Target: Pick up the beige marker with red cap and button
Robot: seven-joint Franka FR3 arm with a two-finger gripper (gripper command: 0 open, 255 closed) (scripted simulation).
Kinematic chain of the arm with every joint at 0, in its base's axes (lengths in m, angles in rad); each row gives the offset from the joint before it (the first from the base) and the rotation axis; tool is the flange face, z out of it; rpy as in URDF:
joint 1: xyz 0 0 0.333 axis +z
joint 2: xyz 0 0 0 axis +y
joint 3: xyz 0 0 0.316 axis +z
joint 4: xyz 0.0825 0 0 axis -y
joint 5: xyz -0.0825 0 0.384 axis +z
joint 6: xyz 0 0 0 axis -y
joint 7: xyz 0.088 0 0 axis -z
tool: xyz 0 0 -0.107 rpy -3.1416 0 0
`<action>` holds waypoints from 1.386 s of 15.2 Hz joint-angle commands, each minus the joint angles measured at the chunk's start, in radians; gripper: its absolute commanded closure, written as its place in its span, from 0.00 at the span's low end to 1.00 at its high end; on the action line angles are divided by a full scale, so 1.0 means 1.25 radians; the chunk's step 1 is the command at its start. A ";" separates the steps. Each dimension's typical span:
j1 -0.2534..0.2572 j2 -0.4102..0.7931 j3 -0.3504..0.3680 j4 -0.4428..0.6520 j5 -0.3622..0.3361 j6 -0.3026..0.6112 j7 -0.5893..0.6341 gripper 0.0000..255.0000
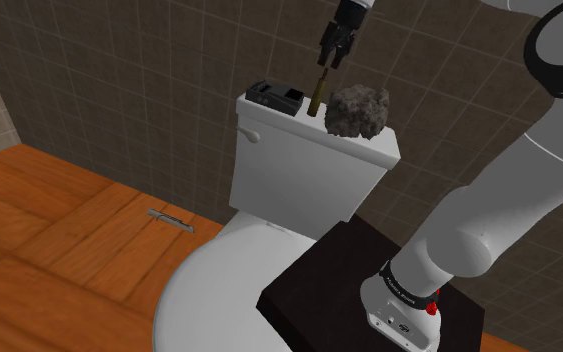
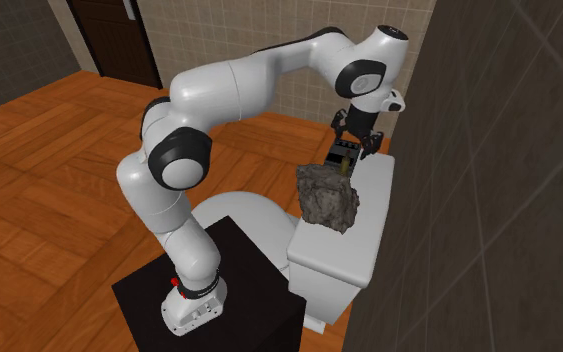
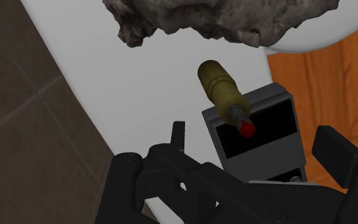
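Olive-beige marker (image 1: pixel 318 93) is near upright with its red tip up and its lower end at the white tank lid (image 3: pixel 139 95), between black box (image 1: pixel 276 96) and rock (image 1: pixel 359 112). Gripper (image 1: pixel 331 55) hangs just above its top end. Wrist view: jaws wide apart, either side of the red tip, neither touching it. Judged: approach done; closing and lift remain.

My gripper (image 3: pixel 255 135): fingers (image 3: pixel 179 137) stand wide apart and touch nothing. The marker (image 3: pixel 220 86) sits between them, apart from both. It has a ribbed olive-tan body and its red tip points back at me. Its tip end overlaps a grey box (image 3: pixel 269 105) with black panels, near me on the white lid (image 3: pixel 139 83). A rock (image 3: pixel 222 19) lies farther off, past the marker. The lid has a tiled wall (image 3: pixel 25 114) on one side and wood floor (image 3: pixel 327 76) on the other.
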 commanded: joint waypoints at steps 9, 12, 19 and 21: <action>0.000 -0.008 0.001 -0.047 -0.002 0.040 -0.003 1.00; 0.000 -0.008 0.001 -0.047 -0.002 0.040 -0.003 1.00; 0.000 0.006 -0.001 0.022 0.002 -0.016 0.001 1.00; 0.000 0.013 -0.002 0.051 0.004 -0.039 0.002 1.00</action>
